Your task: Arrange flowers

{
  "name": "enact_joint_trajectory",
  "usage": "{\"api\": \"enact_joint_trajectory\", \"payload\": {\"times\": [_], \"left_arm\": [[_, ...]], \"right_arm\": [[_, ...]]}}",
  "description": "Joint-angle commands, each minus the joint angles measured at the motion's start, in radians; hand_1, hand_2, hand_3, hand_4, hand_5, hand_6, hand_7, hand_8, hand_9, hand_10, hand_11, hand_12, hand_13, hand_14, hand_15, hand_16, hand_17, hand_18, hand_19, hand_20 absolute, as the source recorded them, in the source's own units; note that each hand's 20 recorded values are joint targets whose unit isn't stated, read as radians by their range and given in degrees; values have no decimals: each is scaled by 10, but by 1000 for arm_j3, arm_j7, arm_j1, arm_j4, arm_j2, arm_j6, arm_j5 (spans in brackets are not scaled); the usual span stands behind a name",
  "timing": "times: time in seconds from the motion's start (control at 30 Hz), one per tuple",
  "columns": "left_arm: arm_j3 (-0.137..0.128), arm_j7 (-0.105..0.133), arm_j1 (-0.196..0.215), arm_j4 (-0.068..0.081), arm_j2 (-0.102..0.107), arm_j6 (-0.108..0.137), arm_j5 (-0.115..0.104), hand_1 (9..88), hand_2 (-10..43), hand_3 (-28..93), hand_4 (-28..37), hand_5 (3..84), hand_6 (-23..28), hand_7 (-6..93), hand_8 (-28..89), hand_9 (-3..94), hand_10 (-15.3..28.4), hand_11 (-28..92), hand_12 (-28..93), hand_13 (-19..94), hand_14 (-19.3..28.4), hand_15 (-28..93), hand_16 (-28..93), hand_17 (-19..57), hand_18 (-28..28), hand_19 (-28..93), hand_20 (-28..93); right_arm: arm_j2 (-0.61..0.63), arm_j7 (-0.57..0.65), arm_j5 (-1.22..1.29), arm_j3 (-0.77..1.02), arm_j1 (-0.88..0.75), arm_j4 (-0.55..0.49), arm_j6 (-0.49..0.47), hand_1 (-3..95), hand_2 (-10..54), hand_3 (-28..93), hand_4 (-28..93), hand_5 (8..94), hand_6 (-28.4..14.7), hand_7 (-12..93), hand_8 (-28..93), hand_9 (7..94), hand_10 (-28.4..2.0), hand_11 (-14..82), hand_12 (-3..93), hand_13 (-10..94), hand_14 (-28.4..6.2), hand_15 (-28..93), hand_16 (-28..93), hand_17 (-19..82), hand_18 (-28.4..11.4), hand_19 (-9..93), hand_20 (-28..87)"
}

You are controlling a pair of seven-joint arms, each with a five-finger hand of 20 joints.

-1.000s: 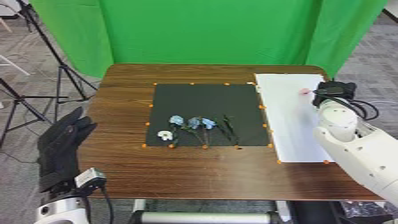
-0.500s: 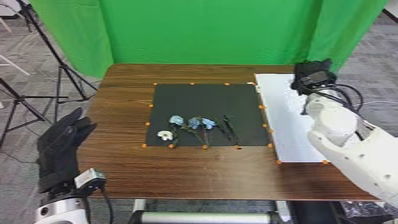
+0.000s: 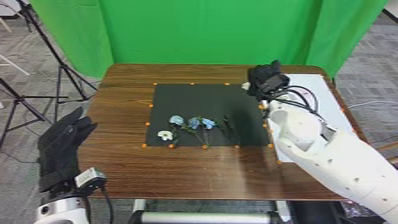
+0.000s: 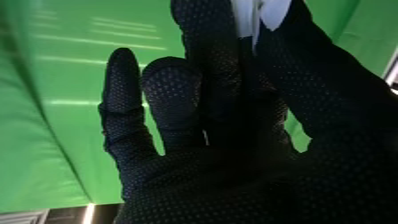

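Flowers [image 3: 195,123] down on the near part of the mat, one white bloom [image 4: 274,14] up in the right hand [image 3: 269,82]

What the coming move turns on is the line from the right hand back to the laid group. The hand is over the far right corner of the black mat [image 3: 200,97], and the group lies to its left and nearer the robot. The blue blooms [image 3: 177,120] have their heads toward the far side, with stems trailing toward the robot and leaning rightward; a small white flower [image 3: 165,135] lies at the group's left end, dark green stems [image 3: 226,121] at its right.

The right hand is clamped: thumb and a finger close on the white bloom, whose head sticks out on the hand's left side in the head view. Setting it down on the mat looks like the likely step, and the right arm is the one to do it. The left hand [image 3: 59,155] is off the table's left edge, fingers straight and holding nothing.

The held flower's stem is hard to make out behind the black glove, so I cannot tell its long axis. The right arm covers part of the white sheet [image 3: 306,80].
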Motion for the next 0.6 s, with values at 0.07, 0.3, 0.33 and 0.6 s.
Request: {"api": "enact_joint_trajectory", "payload": {"times": [0.07, 0.3, 0.33, 0.6], "left_arm": [[-6, -18, 2, 1, 2, -15, 9, 268, 37, 824, -178, 438, 130, 162, -105, 358, 212, 431, 75, 273, 283, 697, -191, -80, 230, 568, 178], [-2, -20, -7, 5, 4, -22, 11, 267, 37, 824, -177, 437, 130, 162, -105, 358, 212, 431, 75, 273, 283, 696, -191, -80, 230, 568, 178], [-3, -24, -9, 6, 2, -25, 14, 267, 37, 824, -177, 438, 130, 161, -105, 358, 212, 431, 75, 273, 283, 696, -191, -80, 230, 568, 178], [-3, -20, -10, 7, 2, -24, 11, 268, 37, 824, -178, 437, 129, 163, -105, 358, 212, 431, 75, 273, 283, 697, -191, -80, 230, 568, 178]], "right_arm": [[-72, -20, -30, -30, -31, -26, 4, 515, -58, 750, -283, 792, 3, 267, 30, 827, -85, 302, 344, 637, -110, 795, 296, 178, -236, 757, 315], [-112, -21, -49, -81, -35, -3, 6, 513, -57, 750, -283, 792, 3, 267, 28, 825, -85, 305, 341, 637, -111, 794, 297, 178, -236, 757, 315], [-125, -28, -51, -66, -49, 2, -8, 512, -57, 751, -283, 791, 3, 267, 28, 825, -85, 305, 341, 636, -111, 794, 298, 178, -236, 757, 315], [-144, -26, -69, -64, -58, 23, -23, 511, -57, 752, -283, 791, 5, 267, 26, 824, -84, 307, 339, 635, -112, 794, 299, 176, -236, 756, 314]]}}
